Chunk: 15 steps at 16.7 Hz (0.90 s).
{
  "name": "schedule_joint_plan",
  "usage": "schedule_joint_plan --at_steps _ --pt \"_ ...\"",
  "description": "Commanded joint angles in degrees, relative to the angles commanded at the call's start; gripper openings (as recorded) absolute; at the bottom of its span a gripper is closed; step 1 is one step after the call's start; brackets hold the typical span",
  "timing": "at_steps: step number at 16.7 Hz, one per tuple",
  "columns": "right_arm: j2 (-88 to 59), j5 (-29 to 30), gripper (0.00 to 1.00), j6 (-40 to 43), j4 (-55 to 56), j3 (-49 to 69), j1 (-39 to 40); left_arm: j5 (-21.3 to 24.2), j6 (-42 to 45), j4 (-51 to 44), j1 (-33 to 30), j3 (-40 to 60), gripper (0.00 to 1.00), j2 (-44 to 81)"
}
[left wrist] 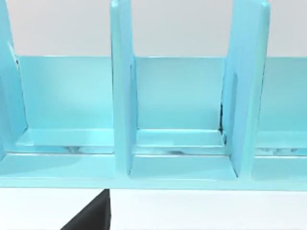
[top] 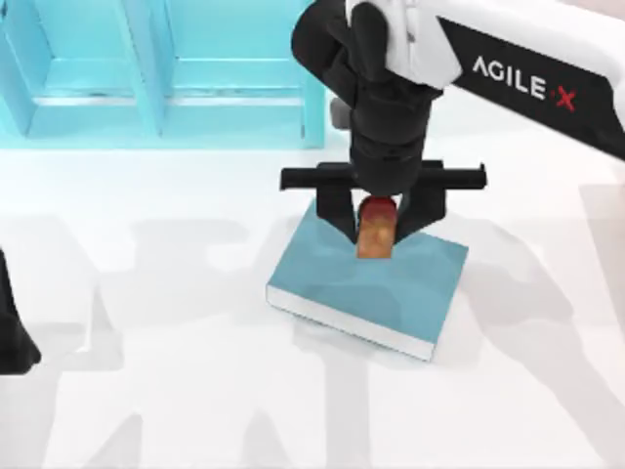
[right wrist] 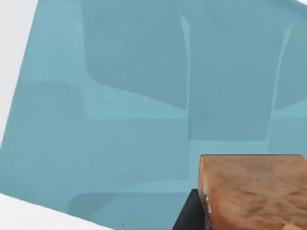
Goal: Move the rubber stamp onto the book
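The right gripper (top: 379, 230) hangs over the book (top: 391, 283), its two fingers pinching the rubber stamp (top: 377, 231) from either side. In the top view the stamp's red peak sits just under the wrist and its orange-brown body points down toward the teal cover, above the book's far half, a little left of centre. The right wrist view looks straight down past the stamp's brown body (right wrist: 254, 191) onto the cover (right wrist: 120, 105), with the fingers' shadows lying across it; whether the base already touches the cover or hovers just above it is hard to tell from here.

The book lies at an angle near the middle of the table (top: 195, 410), with the light-blue shelf unit (top: 146, 78) at the far left. The left arm (top: 12, 332) is parked at the table's left edge, its wrist camera facing the shelf's compartments (left wrist: 177, 96).

The step in hand looks like the set-down. To do it well, the stamp should go down straight and upright until its base rests flat on the cover, well inside the edges. Only then should the fingers spread, evenly on both sides, so neither drags the small block over. A straight lift afterwards would avoid clipping the red top.
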State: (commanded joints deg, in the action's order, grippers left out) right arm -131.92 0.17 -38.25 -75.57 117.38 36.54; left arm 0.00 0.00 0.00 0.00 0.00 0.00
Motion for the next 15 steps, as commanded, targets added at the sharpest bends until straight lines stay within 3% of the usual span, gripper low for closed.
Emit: schedule_joint_plan --at_steps 10,15 --pt "-0.11 0.14 0.00 0.07 -1.03 1.33 0.16 0.00 0.00 0.00 0.00 0.00 1.00 0.00" --pt "-0.11 0.14 0.38 0.07 -1.03 1.33 0.16 0.00 0.00 0.00 0.00 0.00 1.00 0.00"
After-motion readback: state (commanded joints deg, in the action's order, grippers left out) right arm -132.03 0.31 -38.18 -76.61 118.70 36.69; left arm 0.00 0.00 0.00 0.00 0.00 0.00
